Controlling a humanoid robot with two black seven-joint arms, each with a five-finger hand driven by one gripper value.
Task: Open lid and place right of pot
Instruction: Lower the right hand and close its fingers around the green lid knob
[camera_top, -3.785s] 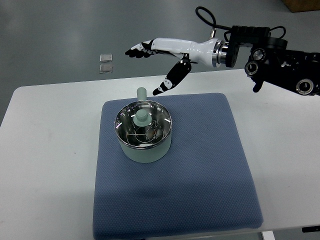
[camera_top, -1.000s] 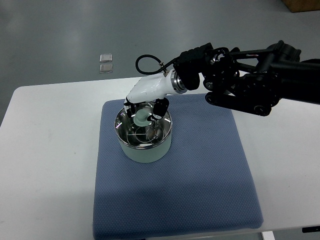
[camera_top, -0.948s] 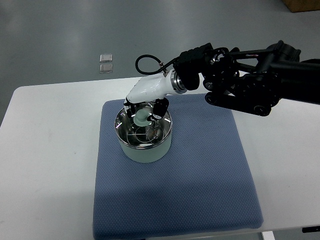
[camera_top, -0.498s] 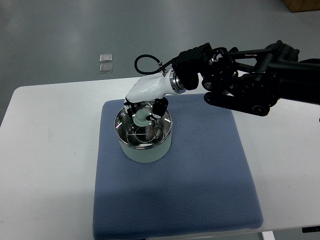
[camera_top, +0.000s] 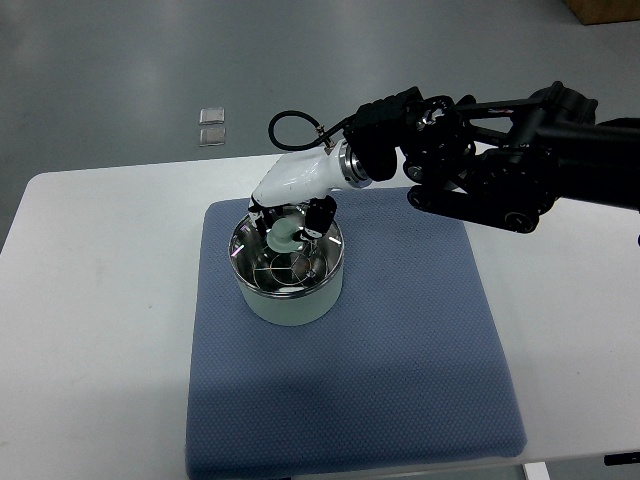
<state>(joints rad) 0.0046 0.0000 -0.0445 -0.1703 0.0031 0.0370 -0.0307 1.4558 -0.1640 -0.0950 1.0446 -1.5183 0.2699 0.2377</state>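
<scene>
Right robot hand (camera_top: 290, 222) clamped on lid (camera_top: 287, 250) knob; lid sits on pot (camera_top: 290, 300)

Mat: a blue textured mat (camera_top: 400, 360) lies flat on the table, filling most of its middle.
Table: a white table (camera_top: 100, 330) with a rounded far-left corner, bare surface showing on both sides of the mat.
Floor: grey floor (camera_top: 120, 60) beyond the table's far edge.
Floor items: two small clear squares (camera_top: 211, 126), one just behind the other, close to the table's far edge.
Top-right corner: a sliver of brown box (camera_top: 605, 10), cut off by the frame.
</scene>
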